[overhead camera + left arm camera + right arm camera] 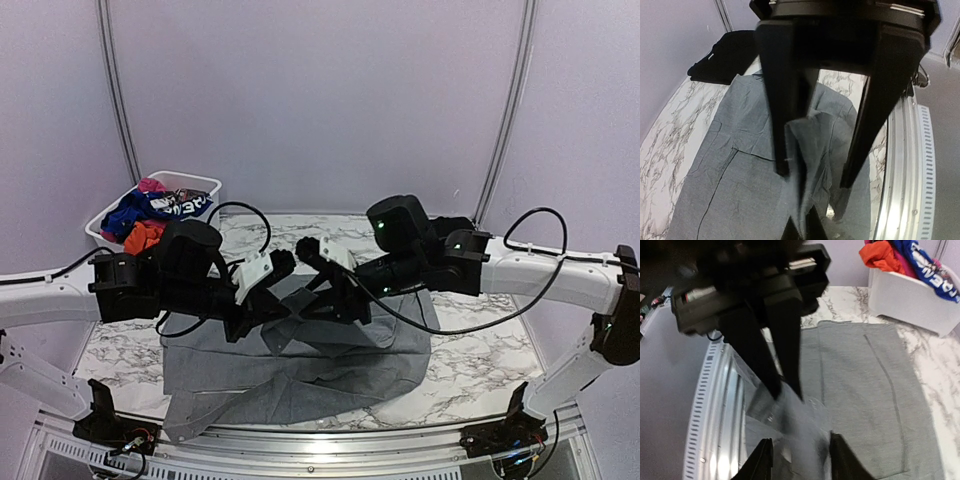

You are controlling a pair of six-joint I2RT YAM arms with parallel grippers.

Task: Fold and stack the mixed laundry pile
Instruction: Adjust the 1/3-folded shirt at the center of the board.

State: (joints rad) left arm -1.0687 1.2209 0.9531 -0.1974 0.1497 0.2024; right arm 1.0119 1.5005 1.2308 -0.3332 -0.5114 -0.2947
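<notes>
White plastic basket (196, 182) stands at the far left corner of the white, grey-veined marbled surface (480, 350). A ribbed metal rail (330, 445) runs along the near edge. Plain lilac backdrop (320, 100) behind, edged by two straight metal strips.

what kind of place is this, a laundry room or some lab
Probably a robot lab cell, not a home: two robot arms mounted at a marble-patterned table, plain enclosure walls, and a white basket of clothes beside a spread grey shirt.
</notes>
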